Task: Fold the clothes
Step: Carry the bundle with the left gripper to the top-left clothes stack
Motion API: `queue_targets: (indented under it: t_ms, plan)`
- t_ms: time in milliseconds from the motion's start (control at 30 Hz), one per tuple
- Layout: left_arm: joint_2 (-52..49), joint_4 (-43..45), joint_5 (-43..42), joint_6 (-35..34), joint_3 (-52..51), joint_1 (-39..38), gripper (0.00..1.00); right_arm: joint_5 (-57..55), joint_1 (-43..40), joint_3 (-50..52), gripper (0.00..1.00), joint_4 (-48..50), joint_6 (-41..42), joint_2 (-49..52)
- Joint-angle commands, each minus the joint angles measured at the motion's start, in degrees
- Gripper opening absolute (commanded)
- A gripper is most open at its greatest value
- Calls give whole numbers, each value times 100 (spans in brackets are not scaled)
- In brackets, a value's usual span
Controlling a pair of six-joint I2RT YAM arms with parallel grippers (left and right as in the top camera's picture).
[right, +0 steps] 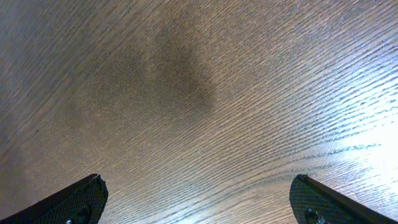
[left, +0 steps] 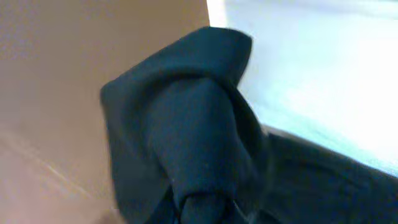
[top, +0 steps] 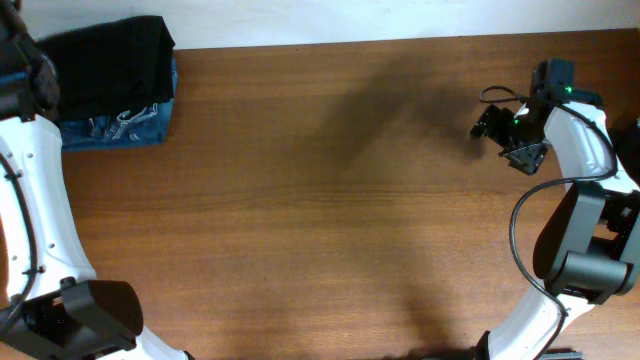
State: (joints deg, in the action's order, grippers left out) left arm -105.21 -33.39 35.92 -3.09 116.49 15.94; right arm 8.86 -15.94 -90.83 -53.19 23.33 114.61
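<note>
A black garment (top: 110, 60) lies folded on top of a blue garment with a pale pattern (top: 120, 128) at the table's back left corner. My left gripper (top: 25, 80) is raised high above the table. In the left wrist view the black cloth (left: 186, 124) fills the middle of the frame and bunches into the jaws (left: 202, 211), which are covered by cloth and appear shut on it. My right gripper (top: 508, 140) hangs open and empty over bare wood at the back right, with both fingertips showing in the right wrist view (right: 199, 202).
The wooden table (top: 320, 220) stretches between the arms. The back edge (top: 350, 42) meets a pale wall. A dark thing (top: 630, 150) shows at the right edge behind the right arm. The arm bases stand at the front corners.
</note>
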Motion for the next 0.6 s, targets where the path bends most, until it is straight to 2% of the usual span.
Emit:
queue_targets:
  t_ms: [0, 133, 233, 300, 567]
  plan:
    - [-116, 507, 463, 1078, 111, 74, 1, -55, -20, 35, 99, 11, -57, 26]
    - [-448, 966, 455, 1478, 111, 144, 1, -55, -20, 35, 99, 9, -57, 26]
    - [-852, 1447, 466, 2116, 111, 212, 1, -55, -20, 35, 98, 11, -57, 26]
    - [-1080, 1657, 476, 2288, 111, 269, 3, -55, -20, 35, 99, 11, -57, 26]
    - [-1838, 2623, 647, 2304, 111, 778, 7, -55, -20, 35, 99, 11, -57, 26]
